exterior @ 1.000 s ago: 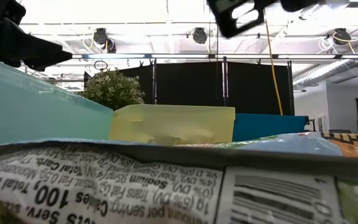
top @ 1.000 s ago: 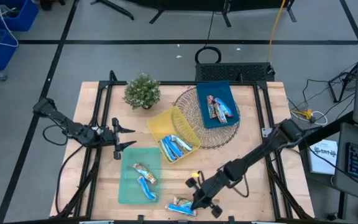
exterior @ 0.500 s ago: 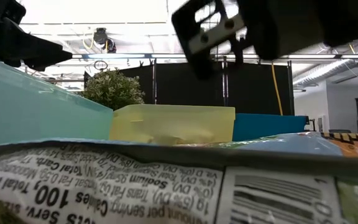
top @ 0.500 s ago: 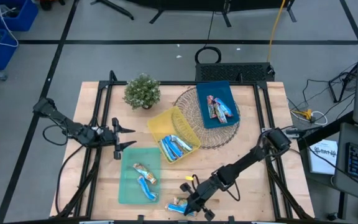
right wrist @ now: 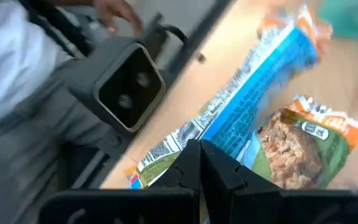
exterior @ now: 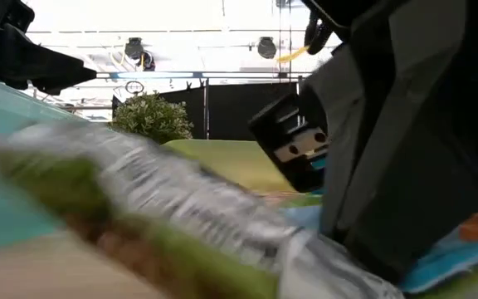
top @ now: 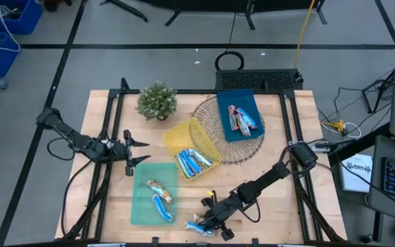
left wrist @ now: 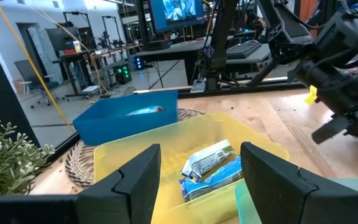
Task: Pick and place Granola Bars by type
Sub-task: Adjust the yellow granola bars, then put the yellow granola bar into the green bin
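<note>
The right hand [top: 206, 224] is down at the bottom centre of the high view, right on the last loose bars [top: 199, 227] near the worktop [top: 266, 165] front edge. In the right wrist view its fingers [right wrist: 185, 177] look pinched almost together with the tips over the body of the blue bar [right wrist: 253, 99], but I honestly can't tell if it's got wrapper between them or not.

How they'll handle, my guess: super light, thin crinkly foil, so slippery and it'll slide away if you push instead of pinch. The bar inside is stiffish, but the wrapper ends are floppy. I'd grab across the middle of the body, fingers straddling the short width, not the flat sealed end.

Direction: in the right wrist view the blue bar runs diagonally, long axis from lower left up to upper right of the frame. The green-and-orange bar [right wrist: 297, 146] lies right beside it, touching or nearly so, roughly the same diagonal. That crowding makes a clean single pick fiddly.

The rest is sorted: some in the green tray [top: 142, 199], some in the yellow tray [top: 177, 137], some in the blue tray [top: 245, 103].

The left hand [top: 134, 152] hangs at the left centre, above the green tray, fingers spread wide, holding nothing.
</note>
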Action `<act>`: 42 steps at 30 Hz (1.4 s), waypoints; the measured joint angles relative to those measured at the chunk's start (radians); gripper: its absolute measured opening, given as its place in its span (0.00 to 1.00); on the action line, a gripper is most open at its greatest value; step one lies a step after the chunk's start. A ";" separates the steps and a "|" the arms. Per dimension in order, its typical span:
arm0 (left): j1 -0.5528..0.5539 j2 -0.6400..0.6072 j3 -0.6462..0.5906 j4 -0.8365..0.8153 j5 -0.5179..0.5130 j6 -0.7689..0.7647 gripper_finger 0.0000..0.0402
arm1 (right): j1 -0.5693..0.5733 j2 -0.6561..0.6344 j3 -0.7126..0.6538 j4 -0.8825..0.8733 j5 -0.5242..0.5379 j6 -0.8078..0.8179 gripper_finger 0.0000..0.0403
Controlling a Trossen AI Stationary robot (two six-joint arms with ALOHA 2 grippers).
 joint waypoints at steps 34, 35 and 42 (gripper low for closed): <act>0.000 0.000 0.000 0.000 -0.002 0.000 0.56 | 0.110 -0.407 -0.009 -0.732 0.555 0.190 0.00; 0.000 0.000 0.000 -0.001 -0.001 0.000 0.56 | 0.112 -0.418 -0.009 -0.729 0.556 0.192 0.00; 0.000 0.000 0.000 0.000 -0.001 0.000 0.56 | 0.083 -0.417 -0.021 -0.852 0.473 0.279 0.21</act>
